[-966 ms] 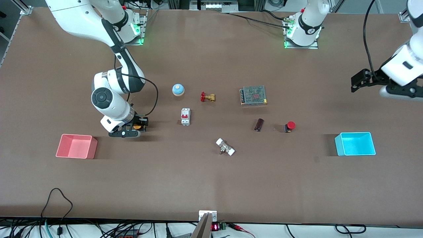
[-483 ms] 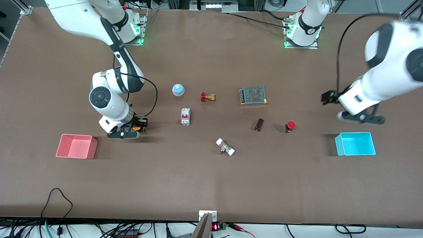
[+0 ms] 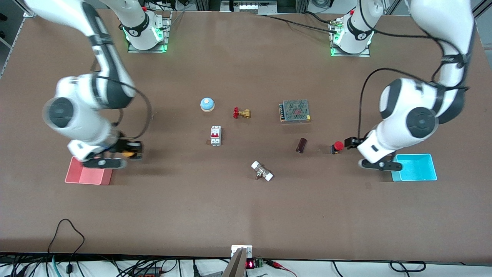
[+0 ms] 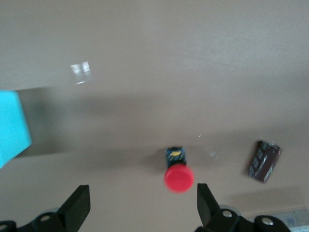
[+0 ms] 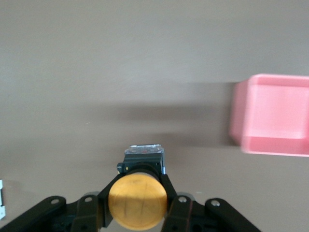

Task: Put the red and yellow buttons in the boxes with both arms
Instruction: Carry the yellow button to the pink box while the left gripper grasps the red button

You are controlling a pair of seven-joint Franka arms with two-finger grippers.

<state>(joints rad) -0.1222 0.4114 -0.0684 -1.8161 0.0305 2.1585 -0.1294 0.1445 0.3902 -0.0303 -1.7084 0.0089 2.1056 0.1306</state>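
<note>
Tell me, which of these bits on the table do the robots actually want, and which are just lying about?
Part of the job:
- yellow button, held by the right gripper
- red button, beside the open left gripper
- pink box
- cyan box

Just lying about:
- blue bell
- brass valve
- circuit breaker
- power supply
- dark cylinder
- white-ended fitting

along the middle of the brown table [image 3: 246, 215] you have a blue-domed bell [image 3: 207, 104], brass valve with red handwheel [image 3: 241, 113], white circuit breaker [image 3: 215, 135], mesh-topped metal power supply [image 3: 295, 110], dark brown cylinder [image 3: 301, 145] and white-capped metal fitting [image 3: 262, 171].
</note>
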